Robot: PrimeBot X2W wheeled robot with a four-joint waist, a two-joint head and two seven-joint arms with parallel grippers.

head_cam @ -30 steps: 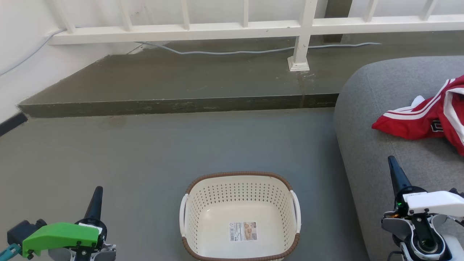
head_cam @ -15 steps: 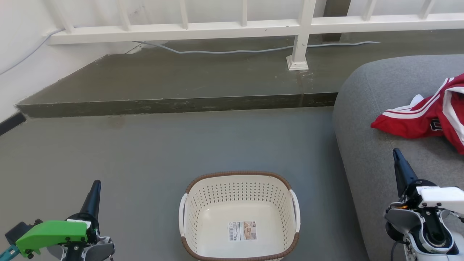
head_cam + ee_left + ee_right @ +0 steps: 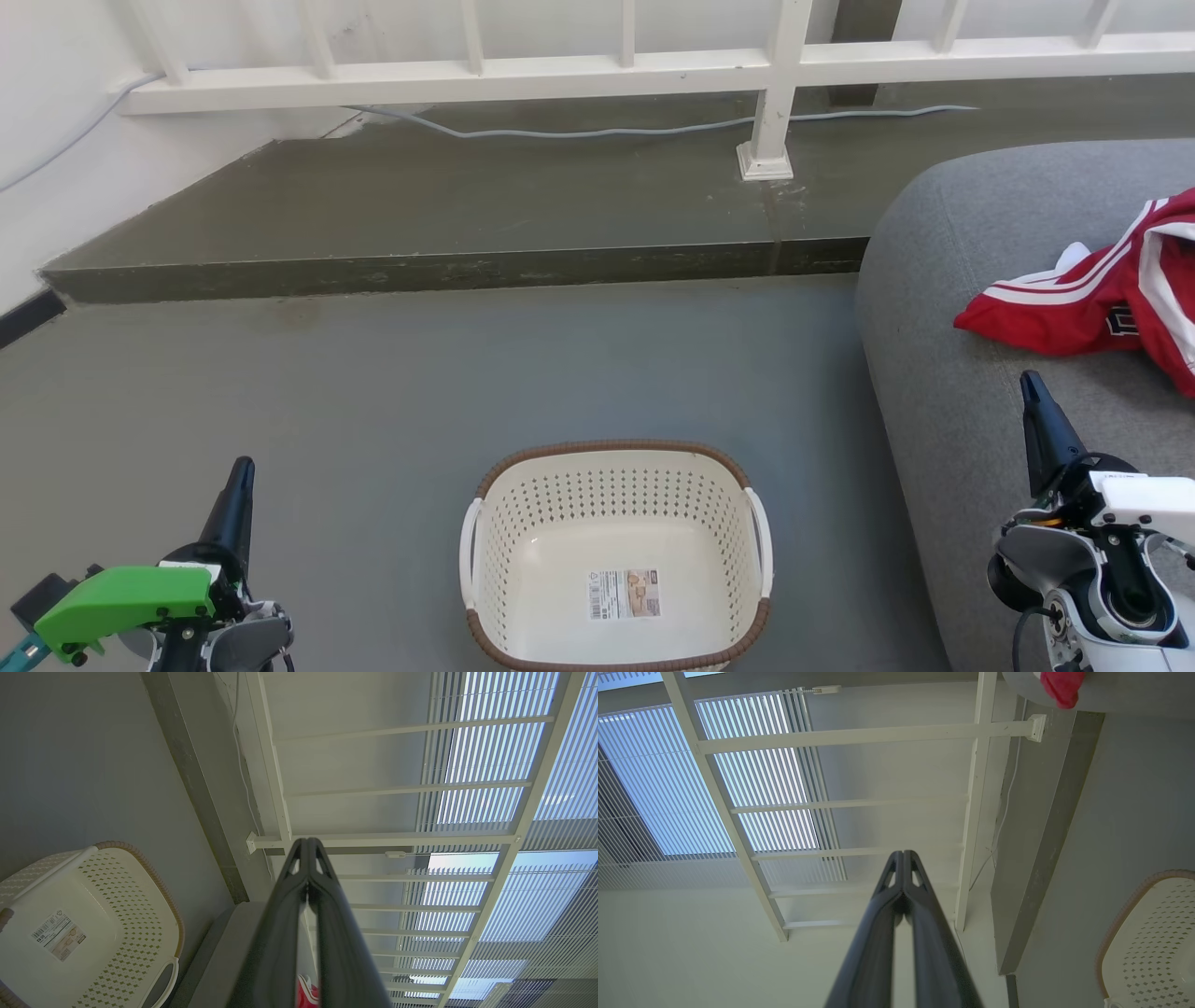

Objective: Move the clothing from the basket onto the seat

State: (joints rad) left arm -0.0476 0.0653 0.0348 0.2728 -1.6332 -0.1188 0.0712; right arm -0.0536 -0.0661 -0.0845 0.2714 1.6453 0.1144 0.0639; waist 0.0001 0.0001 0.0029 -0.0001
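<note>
The cream perforated basket (image 3: 485,551) with a brown rim stands on the floor at bottom centre, holding nothing but a label. Red clothing (image 3: 1083,313) with white stripes lies on the grey seat (image 3: 934,373) at the right. My left gripper (image 3: 243,465) is shut at the lower left, left of the basket, holding nothing. Over the seat's front part my right gripper (image 3: 1029,379) is shut, below the clothing and apart from it. The left wrist view shows the basket (image 3: 140,896), the shut gripper (image 3: 307,842) and a scrap of red clothing (image 3: 308,994). The right wrist view shows its shut gripper (image 3: 903,854).
A raised concrete step (image 3: 448,271) runs across behind the basket. A white railing (image 3: 775,103) stands on it, with a grey cable (image 3: 597,133) along its foot. A white wall (image 3: 47,159) closes the left side. Grey floor (image 3: 467,373) lies between step and basket.
My left gripper has drifted slightly up and left. My right gripper has shifted right and slightly up over the seat. Basket and clothing have stayed put.
</note>
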